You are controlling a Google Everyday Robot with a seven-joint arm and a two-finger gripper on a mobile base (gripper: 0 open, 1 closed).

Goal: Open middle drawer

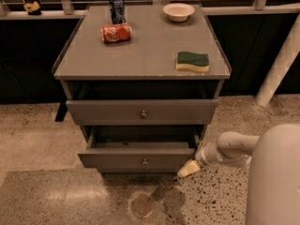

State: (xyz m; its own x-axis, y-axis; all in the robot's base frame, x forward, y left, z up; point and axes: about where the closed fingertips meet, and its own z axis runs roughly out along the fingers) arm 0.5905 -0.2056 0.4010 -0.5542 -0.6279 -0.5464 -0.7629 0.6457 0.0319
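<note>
The middle drawer (112,159) is grey, with a flat, plain front and one small round metal knob (145,162) at the centre of that front. It is pulled out part of the way from the cabinet (150,55), so its front stands forward of the cabinet's body and the plain grey box inside shows from above. It sits level. The end effector (187,168) is low at the cabinet's right front, just beside the right end of the drawer's front. I cannot tell if it touches the drawer.
</note>
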